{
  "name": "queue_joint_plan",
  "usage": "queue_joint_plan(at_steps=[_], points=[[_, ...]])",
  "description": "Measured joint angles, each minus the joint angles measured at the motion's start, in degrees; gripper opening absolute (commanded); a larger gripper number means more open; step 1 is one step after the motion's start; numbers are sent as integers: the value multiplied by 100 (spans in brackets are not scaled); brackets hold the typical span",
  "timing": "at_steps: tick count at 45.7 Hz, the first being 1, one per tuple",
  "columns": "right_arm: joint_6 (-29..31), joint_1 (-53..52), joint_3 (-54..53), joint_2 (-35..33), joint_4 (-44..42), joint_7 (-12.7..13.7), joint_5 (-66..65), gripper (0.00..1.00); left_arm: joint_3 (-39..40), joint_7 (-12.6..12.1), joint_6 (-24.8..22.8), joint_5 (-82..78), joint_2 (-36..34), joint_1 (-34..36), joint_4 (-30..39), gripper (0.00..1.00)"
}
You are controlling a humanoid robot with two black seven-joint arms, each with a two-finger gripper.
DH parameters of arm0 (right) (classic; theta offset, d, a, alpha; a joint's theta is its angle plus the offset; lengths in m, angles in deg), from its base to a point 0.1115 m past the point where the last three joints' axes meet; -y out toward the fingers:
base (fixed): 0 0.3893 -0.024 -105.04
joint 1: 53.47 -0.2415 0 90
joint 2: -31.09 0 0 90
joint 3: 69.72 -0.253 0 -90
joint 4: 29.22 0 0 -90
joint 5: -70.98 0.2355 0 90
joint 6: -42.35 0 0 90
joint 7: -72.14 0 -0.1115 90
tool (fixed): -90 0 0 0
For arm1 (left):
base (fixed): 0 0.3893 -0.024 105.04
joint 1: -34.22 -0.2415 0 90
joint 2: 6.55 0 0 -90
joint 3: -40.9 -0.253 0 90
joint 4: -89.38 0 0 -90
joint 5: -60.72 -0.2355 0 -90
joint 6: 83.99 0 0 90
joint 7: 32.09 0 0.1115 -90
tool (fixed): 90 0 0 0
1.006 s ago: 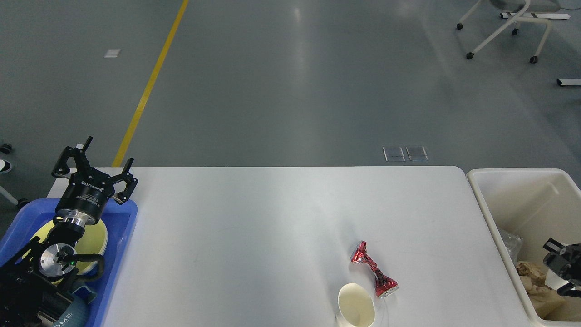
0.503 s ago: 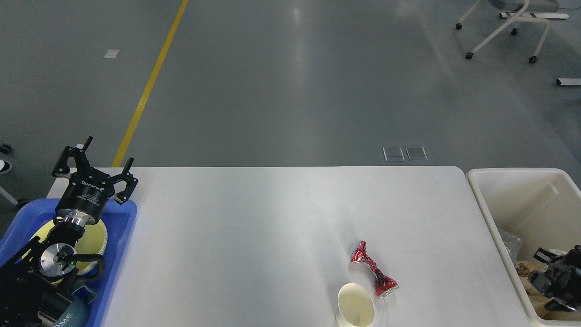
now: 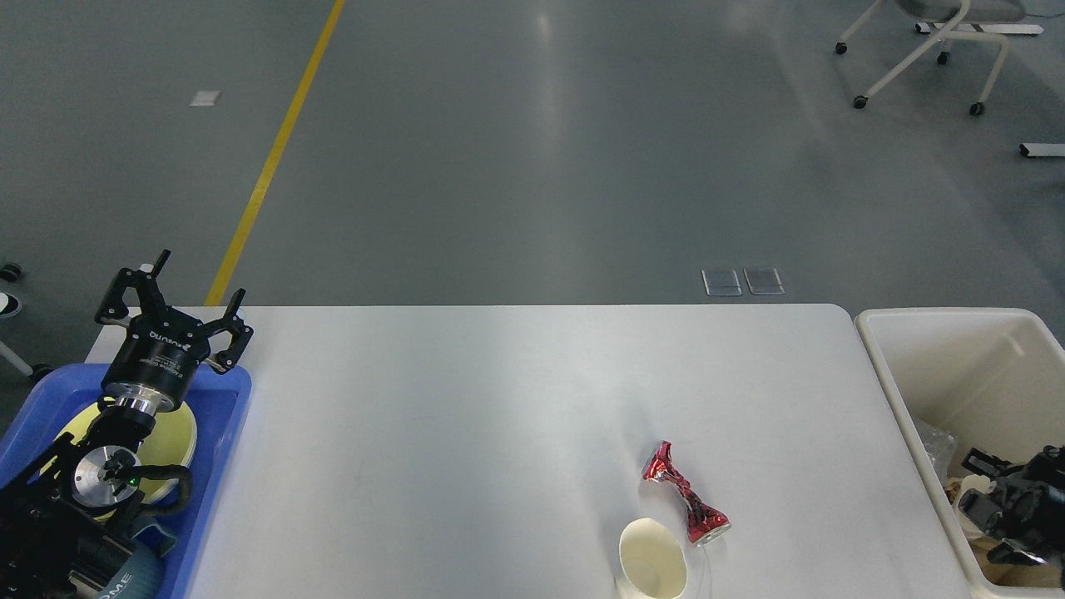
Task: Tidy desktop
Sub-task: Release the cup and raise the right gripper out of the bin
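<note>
The white desktop [image 3: 466, 416] holds a crushed red can [image 3: 686, 497] near its front right. A cream paper cup [image 3: 653, 559] lies on its side just in front of the can, its mouth facing me. My left gripper [image 3: 187, 287] stands open and empty over the far end of the blue tray [image 3: 237, 399] at the desktop's left edge. My right gripper [image 3: 986, 499] is low inside the cream bin [image 3: 894, 366] at the right. It looks dark and end-on, so its fingers cannot be told apart.
A yellow plate [image 3: 170, 437] lies in the blue tray under my left arm. The bin holds brown paper [image 3: 965, 492] and clear plastic scraps [image 3: 938, 445]. Grey floor lies beyond the desktop's far edge, with a yellow line [image 3: 266, 166] and a wheeled chair frame [image 3: 923, 50].
My right gripper has shifted left and slightly down inside the bin. The left arm, the can and the cup have not moved.
</note>
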Motion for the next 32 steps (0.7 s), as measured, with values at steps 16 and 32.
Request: queue_joint_plan(at_steps=[16,32], points=[[87,-233,34,-82,224,-15,-79,100,0,0,0,0,0,0,0,96],[1385,-2235,118,-1120,2163,-11,-1055,100,0,0,0,0,0,0,0,96]])
